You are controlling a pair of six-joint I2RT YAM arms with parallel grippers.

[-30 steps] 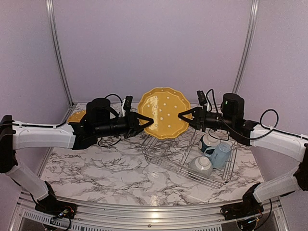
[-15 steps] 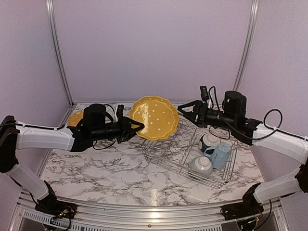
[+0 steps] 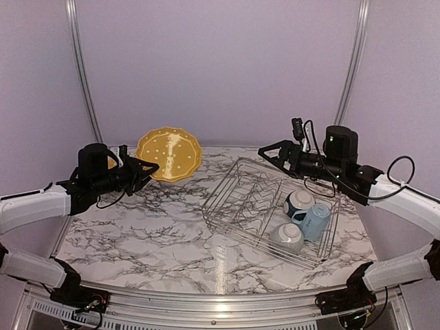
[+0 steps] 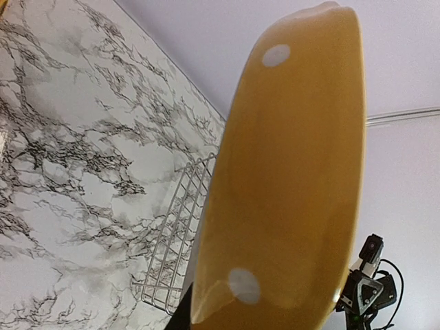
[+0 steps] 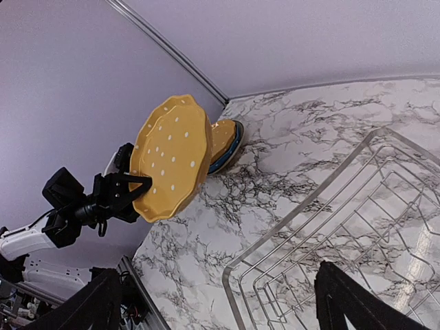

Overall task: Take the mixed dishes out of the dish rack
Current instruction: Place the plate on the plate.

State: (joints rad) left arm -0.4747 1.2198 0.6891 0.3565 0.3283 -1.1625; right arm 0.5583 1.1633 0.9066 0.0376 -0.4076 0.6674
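Top view, left of centre: left claw (image 3: 148, 167) clenched on the lower rim of a yellow plate (image 3: 169, 153). Plate held aloft and tilted, dotted face toward the camera, over the far left part of the marble surface (image 3: 137, 234), well apart from the rack (image 3: 237, 199).

Right of centre: rack lying at an angle on the surface. Upper right: right claw (image 3: 265, 152) released, jaws spread wide with nothing between them, pointing left above the rack's far corner.

Right end of the rack: light blue mug (image 3: 315, 220) upside down, between a far bowl (image 3: 299, 201) and a near bowl (image 3: 287, 236), all three close together.

Right wrist view, left half: same plate with scalloped edge, pinched from the left by the left claw. Just behind it, a low stack (image 5: 223, 141) on the far edge of the surface, yellow plate over a blue rim.

Left wrist view: plate edge-on, filling the centre; rack corner at lower left beyond it.
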